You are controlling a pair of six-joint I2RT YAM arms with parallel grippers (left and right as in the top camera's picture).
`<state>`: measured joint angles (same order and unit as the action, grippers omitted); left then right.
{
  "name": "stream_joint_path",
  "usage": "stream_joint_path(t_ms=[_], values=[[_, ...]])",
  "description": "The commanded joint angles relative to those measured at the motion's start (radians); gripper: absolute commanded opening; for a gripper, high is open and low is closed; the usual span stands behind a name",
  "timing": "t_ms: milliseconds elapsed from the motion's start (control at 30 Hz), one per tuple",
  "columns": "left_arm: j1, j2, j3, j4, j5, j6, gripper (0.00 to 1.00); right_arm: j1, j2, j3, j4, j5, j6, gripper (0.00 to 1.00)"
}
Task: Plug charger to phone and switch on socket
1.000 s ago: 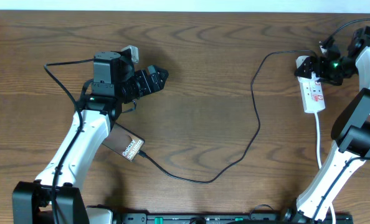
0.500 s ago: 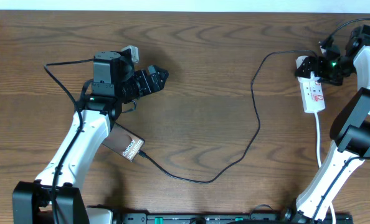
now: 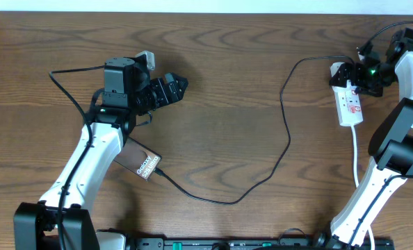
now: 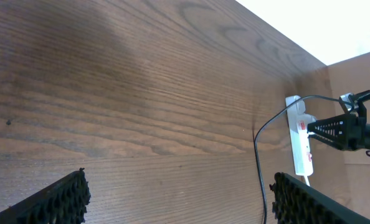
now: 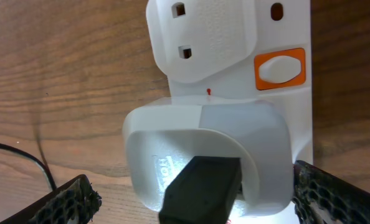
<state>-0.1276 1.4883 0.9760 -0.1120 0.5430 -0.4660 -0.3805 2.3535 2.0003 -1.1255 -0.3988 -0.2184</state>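
Note:
The phone (image 3: 142,162) lies flat on the table, partly under my left arm. The charger cable (image 3: 288,136) runs from the phone's lower right end in a loop up to the socket strip (image 3: 350,104). In the right wrist view its black plug (image 5: 200,186) sits in a white adapter (image 5: 203,134) on the strip (image 5: 291,25), next to an orange switch (image 5: 279,67). My right gripper (image 3: 360,74) (image 5: 200,202) is open, with its fingers on both sides of the adapter. My left gripper (image 3: 177,87) (image 4: 179,199) is open and empty above bare table.
An empty socket sits in the strip beyond the adapter. The strip's white cord (image 3: 357,156) runs down toward the right arm's base. The strip (image 4: 300,140) and the cable (image 4: 260,162) also show far off in the left wrist view.
The right wrist has shifted very slightly over the strip. Nothing else has moved.

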Motion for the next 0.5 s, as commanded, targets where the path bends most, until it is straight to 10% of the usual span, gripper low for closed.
stream_joint_path(t_ms=[0, 467], values=[[-0.005, -0.019, 0.023, -0.004, -0.010, 0.021, 0.91, 0.018, 0.011, -0.005, -0.016, -0.127, 0.015, 0.98], [-0.005, -0.019, 0.023, -0.004, -0.010, 0.021, 0.91, 0.028, 0.011, -0.008, -0.054, -0.161, 0.016, 0.97]])
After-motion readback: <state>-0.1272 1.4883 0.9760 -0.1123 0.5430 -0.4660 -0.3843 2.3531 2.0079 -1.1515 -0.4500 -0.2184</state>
